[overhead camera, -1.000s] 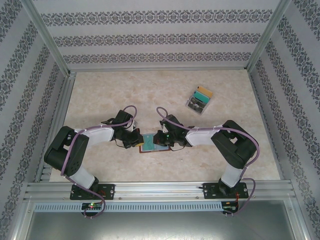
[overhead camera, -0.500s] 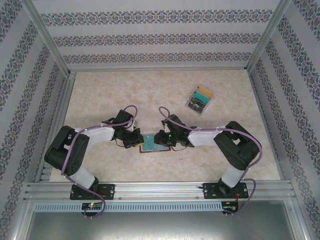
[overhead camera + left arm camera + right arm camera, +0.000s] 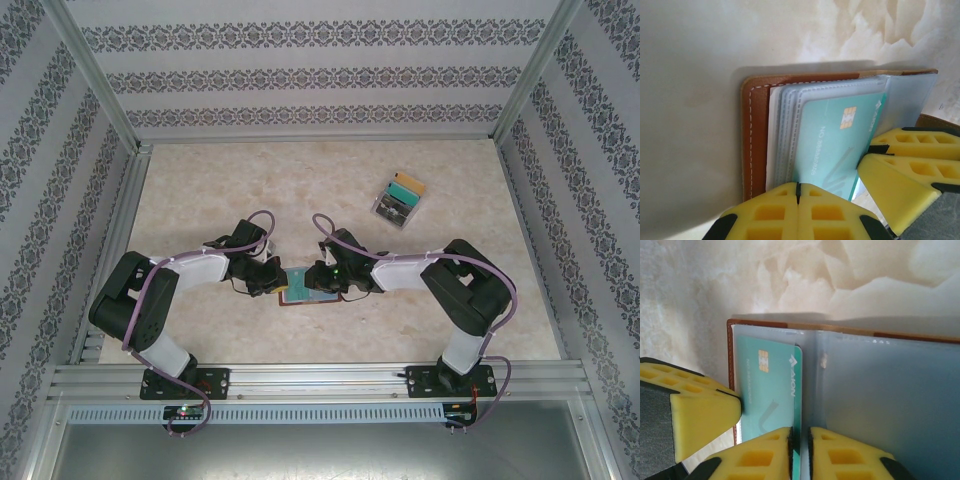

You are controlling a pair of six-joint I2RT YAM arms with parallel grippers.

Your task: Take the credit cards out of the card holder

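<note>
Pinching the teal card (image 3: 771, 390) end-on, right jaws line up with its long axis; left jaws clenched empty.

card holder (image 3: 752, 135) between left hand (image 3: 798, 200), right hand (image 3: 800, 445) | 1 credit card (image 3: 835, 135) in it | box (image 3: 399, 200) behind-right, well apart

White wallpapered walls (image 3: 320, 75) banded with grey floral stripes enclose three sides; a pale beige marbled tabletop (image 3: 250, 180) lies evenly lit, edged by silver aluminium frame rails (image 3: 320, 375) and slanting corner posts (image 3: 95, 75)
</note>
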